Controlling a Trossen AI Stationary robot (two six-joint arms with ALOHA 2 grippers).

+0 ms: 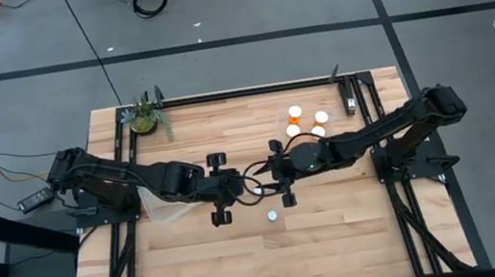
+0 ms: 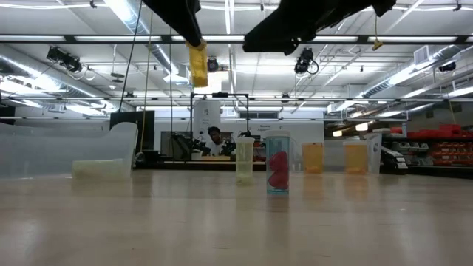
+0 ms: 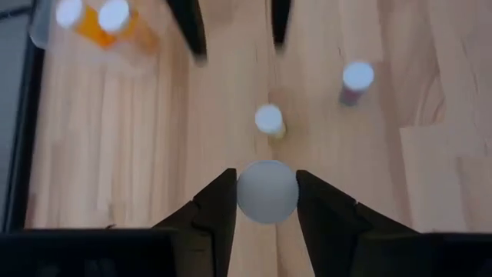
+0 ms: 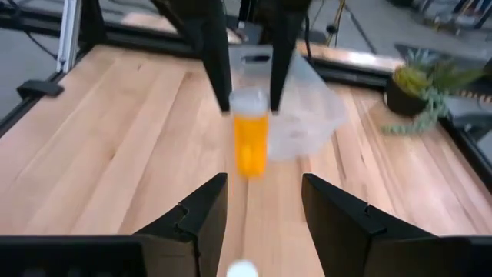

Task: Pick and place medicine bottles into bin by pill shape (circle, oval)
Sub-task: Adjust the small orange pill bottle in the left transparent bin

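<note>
An orange medicine bottle [image 4: 250, 146] with a white cap hangs over the middle of the table, with my left gripper [image 3: 267, 204] shut on it. In the low view the bottle [image 2: 197, 66] is well above the tabletop. My right gripper [image 4: 261, 185] stands open just to the bottle's right. Its fingers point at the bottle, and nothing is between them. In the high view the two grippers, left [image 1: 242, 184] and right [image 1: 264, 169], face each other. Several more orange bottles [image 1: 308, 122] stand on their bases at the back right. My left gripper pinches the bottle's white cap [image 3: 246, 192] between its two fingers, one on each side of it. The fingers [image 4: 217, 61] slant down from the table's left. The bottle hangs upright below them, clear of the table.
A clear plastic bin [image 1: 162, 209] sits left of centre, under my left arm. A small potted plant [image 1: 144, 119] stands at the back left. A white-capped bottle [image 1: 272, 216] stands near the middle, and a clear bottle with red pills [image 2: 277, 164] stands close by.
</note>
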